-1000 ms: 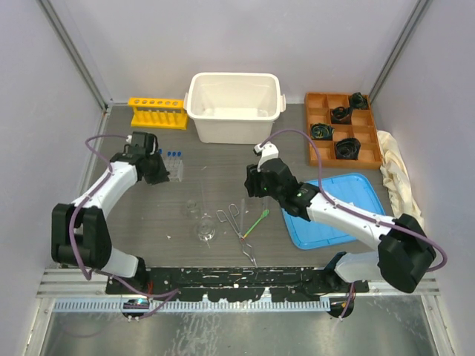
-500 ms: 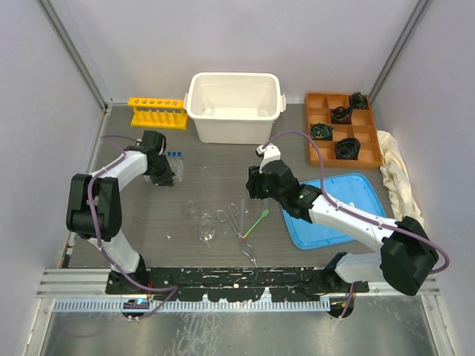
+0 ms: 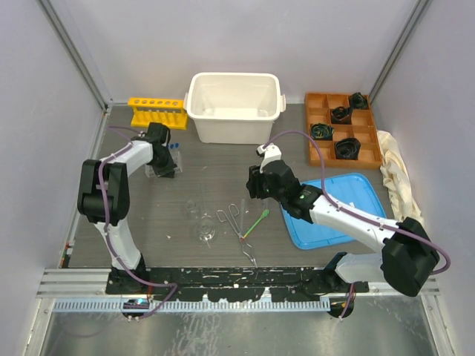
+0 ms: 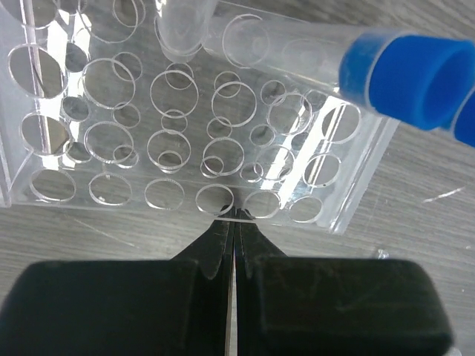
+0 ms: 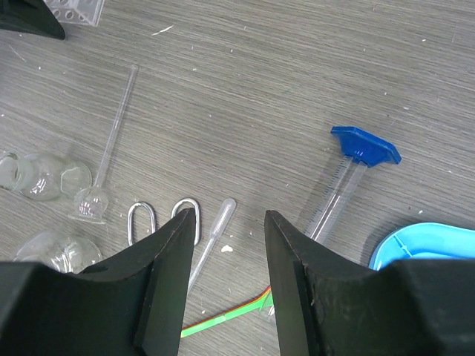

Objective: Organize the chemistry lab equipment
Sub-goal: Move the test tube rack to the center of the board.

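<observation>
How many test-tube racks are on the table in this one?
2. A yellow rack stands at the back left, beside the white tub; a clear plastic rack sits just nearer than it. None seems hidden.

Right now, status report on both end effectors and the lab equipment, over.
Left end effector shut, tips at clear plastic rack. Right end effector open, empty, over clear pipette beside blue-based cylinder lying flat.
</observation>
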Controlling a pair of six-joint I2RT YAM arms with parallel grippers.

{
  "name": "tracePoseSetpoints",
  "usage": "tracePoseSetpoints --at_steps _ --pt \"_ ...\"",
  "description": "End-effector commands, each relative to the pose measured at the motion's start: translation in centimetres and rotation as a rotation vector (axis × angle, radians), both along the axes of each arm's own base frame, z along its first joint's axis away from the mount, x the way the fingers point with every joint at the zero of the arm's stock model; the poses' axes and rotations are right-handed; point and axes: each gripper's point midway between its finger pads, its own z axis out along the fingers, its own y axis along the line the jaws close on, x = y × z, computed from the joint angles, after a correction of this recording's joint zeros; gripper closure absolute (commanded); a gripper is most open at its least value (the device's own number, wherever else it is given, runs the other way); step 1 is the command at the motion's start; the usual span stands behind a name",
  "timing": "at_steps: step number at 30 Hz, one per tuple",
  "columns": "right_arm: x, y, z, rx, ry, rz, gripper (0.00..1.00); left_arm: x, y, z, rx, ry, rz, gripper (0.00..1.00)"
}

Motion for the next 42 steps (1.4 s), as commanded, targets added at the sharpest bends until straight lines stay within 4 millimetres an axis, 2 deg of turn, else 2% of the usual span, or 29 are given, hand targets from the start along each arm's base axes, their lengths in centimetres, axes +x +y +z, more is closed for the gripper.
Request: tracePoseSetpoints --at_steps 1,13,24,30,38,42 --pt "0.6 0.0 1.7 0.038 -0.052 -0.014 0.52 2.2 1.6 0.7 0.056 -0.034 0.024 1.00" --pt "1.2 0.6 1.7 0.032 -0.057 -0.008 0.52 7.0 4.6 2.2 0.124 -0.071 0.053 1.00" --pt "1.9 -0.2 1.9 -0.002 -0.075 -0.037 0.52 11.3 4.8 0.7 0.125 -0.074 0.055 1.00" --pt "2.2 -0.5 1.9 -0.011 -0.074 -0.050 0.52 11.9 5.9 0.0 0.131 -0.055 0.071 1.00" --pt "2.5 -0.2 1.6 -0.017 -0.065 -0.043 0.52 13.4 8.9 1.0 0.153 -0.078 0.108 1.00" --pt "2.7 -0.1 1.5 -0.020 -0.063 -0.044 0.52 14.6 9.1 1.5 0.141 -0.103 0.110 1.00"
